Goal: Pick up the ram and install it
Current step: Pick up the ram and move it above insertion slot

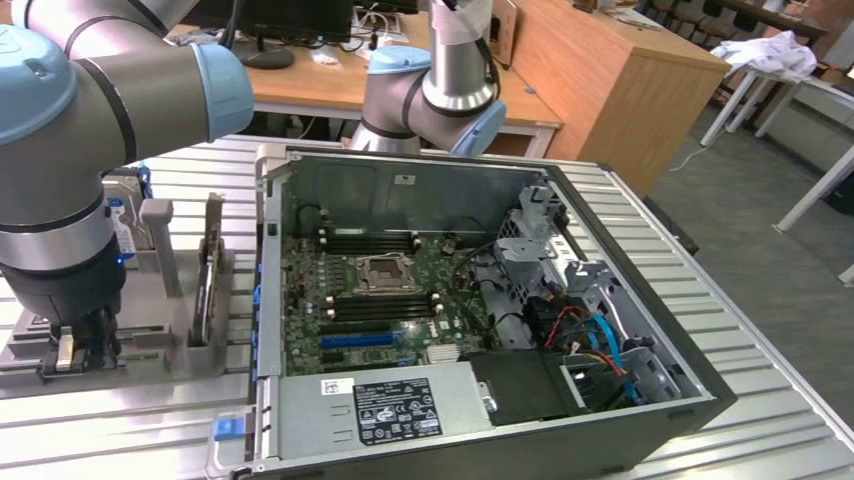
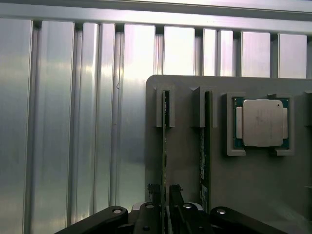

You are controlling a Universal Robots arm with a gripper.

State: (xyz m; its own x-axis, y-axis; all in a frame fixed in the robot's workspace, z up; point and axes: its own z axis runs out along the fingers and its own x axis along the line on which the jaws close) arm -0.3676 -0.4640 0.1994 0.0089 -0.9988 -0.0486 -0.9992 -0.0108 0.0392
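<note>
One arm reaches down at the exterior view's lower left, where its gripper (image 1: 78, 350) meets a grey holder (image 1: 154, 355) on the ribbed metal worktop (image 1: 134, 425). An open computer case (image 1: 667, 400) with its motherboard (image 1: 387, 290) sits at the centre. From the wrist we see the fingers (image 2: 155, 191) pinching the ram (image 2: 165, 131), which stands on edge in its holder slot, beside a second stick (image 2: 204, 141) and a processor (image 2: 262, 123).
</note>
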